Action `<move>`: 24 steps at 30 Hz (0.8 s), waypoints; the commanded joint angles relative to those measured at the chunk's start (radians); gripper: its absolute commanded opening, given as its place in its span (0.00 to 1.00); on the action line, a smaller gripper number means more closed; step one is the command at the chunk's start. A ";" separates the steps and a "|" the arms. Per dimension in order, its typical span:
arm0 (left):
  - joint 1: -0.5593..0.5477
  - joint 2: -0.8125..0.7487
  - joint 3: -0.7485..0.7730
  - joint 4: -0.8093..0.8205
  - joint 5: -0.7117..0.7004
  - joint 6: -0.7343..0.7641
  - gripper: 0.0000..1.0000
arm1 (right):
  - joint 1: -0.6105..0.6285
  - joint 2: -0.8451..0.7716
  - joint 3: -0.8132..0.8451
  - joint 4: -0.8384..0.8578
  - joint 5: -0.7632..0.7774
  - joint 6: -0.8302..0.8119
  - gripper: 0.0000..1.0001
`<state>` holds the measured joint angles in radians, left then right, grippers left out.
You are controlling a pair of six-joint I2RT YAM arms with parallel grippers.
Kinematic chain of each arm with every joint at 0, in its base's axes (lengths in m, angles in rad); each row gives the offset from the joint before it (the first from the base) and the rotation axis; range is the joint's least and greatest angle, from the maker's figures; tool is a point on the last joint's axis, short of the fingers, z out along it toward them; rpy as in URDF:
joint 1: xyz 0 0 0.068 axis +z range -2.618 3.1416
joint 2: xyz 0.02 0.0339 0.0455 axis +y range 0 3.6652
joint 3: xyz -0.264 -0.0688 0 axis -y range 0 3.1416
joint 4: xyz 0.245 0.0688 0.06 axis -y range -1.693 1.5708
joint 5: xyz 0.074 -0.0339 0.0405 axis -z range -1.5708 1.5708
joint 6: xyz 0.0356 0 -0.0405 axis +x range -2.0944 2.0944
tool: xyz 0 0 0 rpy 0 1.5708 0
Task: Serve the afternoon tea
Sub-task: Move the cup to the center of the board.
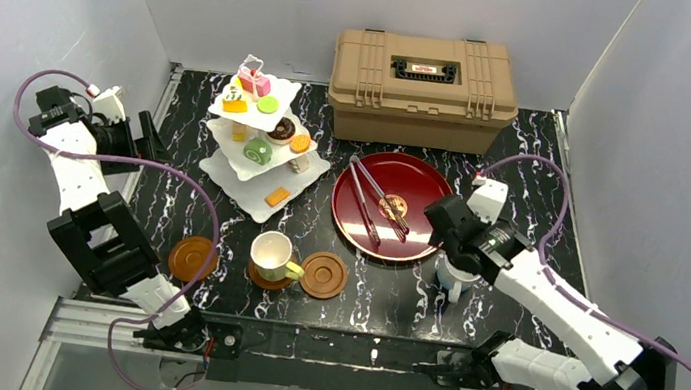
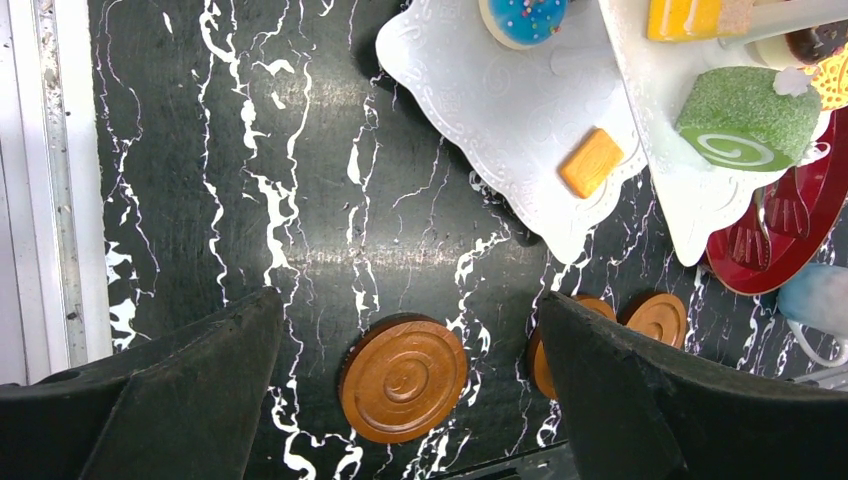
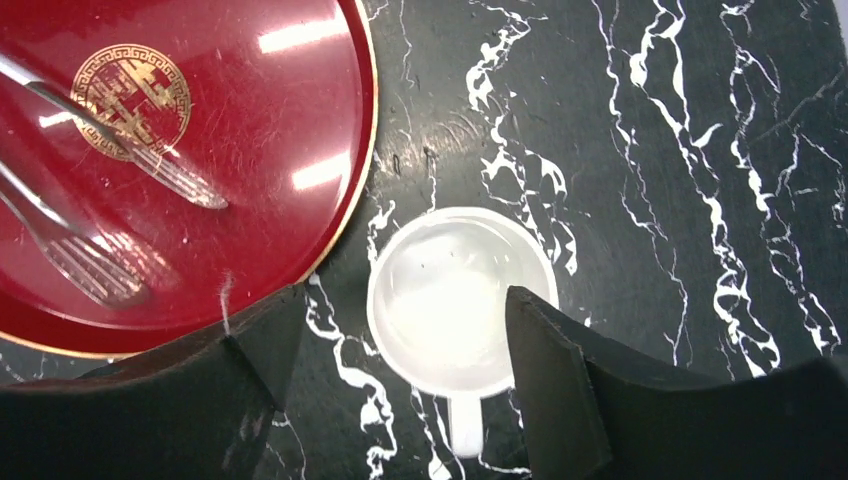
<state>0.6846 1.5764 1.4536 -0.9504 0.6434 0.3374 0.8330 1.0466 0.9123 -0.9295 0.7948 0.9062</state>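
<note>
**Both grippers released, white mug (image 3: 455,300) below the right one's fingers**

Top view: you've got the stand (image 1: 224,171) back-left loaded with pastries (image 1: 258,151), the yellow mug (image 1: 271,256) up front on one of the coasters (image 1: 323,275), and the white mug just right of the tray (image 1: 423,190). Left wrist: left gripper (image 2: 410,298) spread wide over the table, holding nothing. Right wrist: right gripper (image 3: 405,295) spread, its fingers above the white mug. Can't tell if they touch it.

From above, the right arm (image 1: 550,293) covers most of the white mug (image 1: 452,282). In the left wrist view, the top edge cuts off the blue donut (image 2: 524,18). A black finger (image 2: 650,400) hides part of one coaster (image 2: 538,362).
</note>
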 commanded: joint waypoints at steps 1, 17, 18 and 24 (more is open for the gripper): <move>0.005 -0.011 0.029 -0.027 0.010 0.024 0.98 | -0.086 0.074 -0.006 0.189 -0.140 -0.195 0.78; 0.005 -0.014 0.007 -0.028 0.005 0.035 0.98 | -0.089 0.097 -0.078 0.215 -0.218 -0.187 0.62; 0.005 -0.015 0.007 -0.028 0.004 0.038 0.98 | -0.089 0.108 -0.075 0.223 -0.212 -0.197 0.61; 0.004 -0.020 0.007 -0.028 0.001 0.040 0.98 | -0.091 0.180 -0.045 0.234 -0.187 -0.268 0.35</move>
<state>0.6846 1.5768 1.4540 -0.9504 0.6365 0.3645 0.7464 1.1934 0.8352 -0.7219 0.5774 0.6933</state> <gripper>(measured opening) 0.981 0.447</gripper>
